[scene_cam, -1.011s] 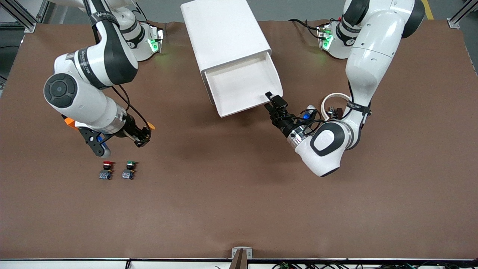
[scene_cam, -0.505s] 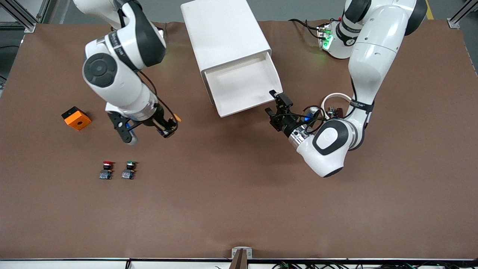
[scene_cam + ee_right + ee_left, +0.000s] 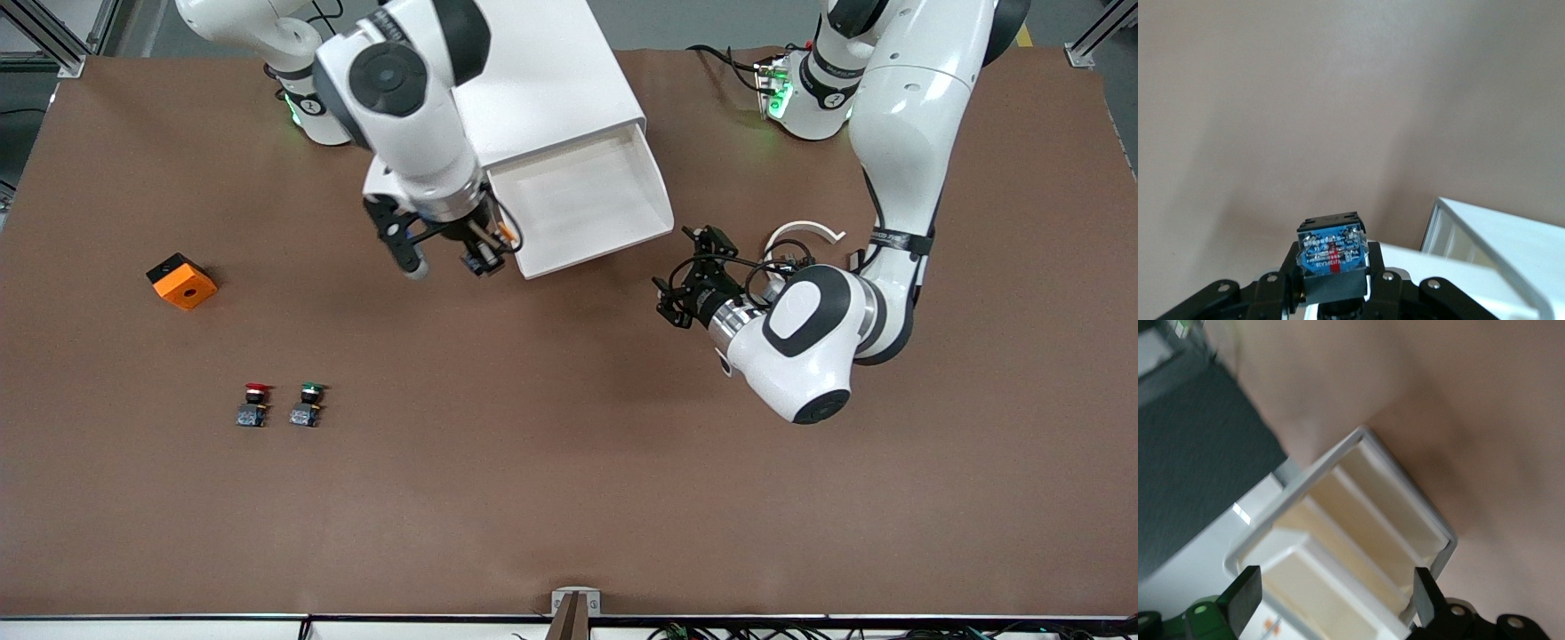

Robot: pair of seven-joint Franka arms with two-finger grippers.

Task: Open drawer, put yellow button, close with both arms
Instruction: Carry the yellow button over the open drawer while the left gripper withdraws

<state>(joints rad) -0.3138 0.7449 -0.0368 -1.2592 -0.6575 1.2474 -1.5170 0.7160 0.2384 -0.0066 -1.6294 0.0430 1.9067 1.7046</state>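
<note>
Arms first: the right arm comes down from its base at the top of the front view, elbow bulging over the white cabinet (image 3: 533,80), wrist bent down so the right gripper (image 3: 484,253) hangs just off the corner of the drawer (image 3: 582,200), over the table (image 3: 569,462) right beside the drawer's front edge. It's clamped shut on the yellow button (image 3: 491,247); in the right wrist view you mostly see the button's blue-grey base (image 3: 1332,250) pinched between the fingers, with the cabinet edge in the lower right of that frame. The drawer is the top one and it's pulled out, white tray showing, upper middle of the front view. The left arm drops down the right side of the frame, folds at a big elbow and points its left gripper (image 3: 689,276) back toward the drawer, jaws spread wide with nothing in them, hovering over bare table near the drawer's corner. The left wrist view shows those fingertips (image 3: 1245,597) wide apart, framing the cabinet's stacked drawers. Red button (image 3: 255,404) and green button (image 3: 308,404) sit side by side in the lower left, and an orange block (image 3: 182,281) is above them.
</note>
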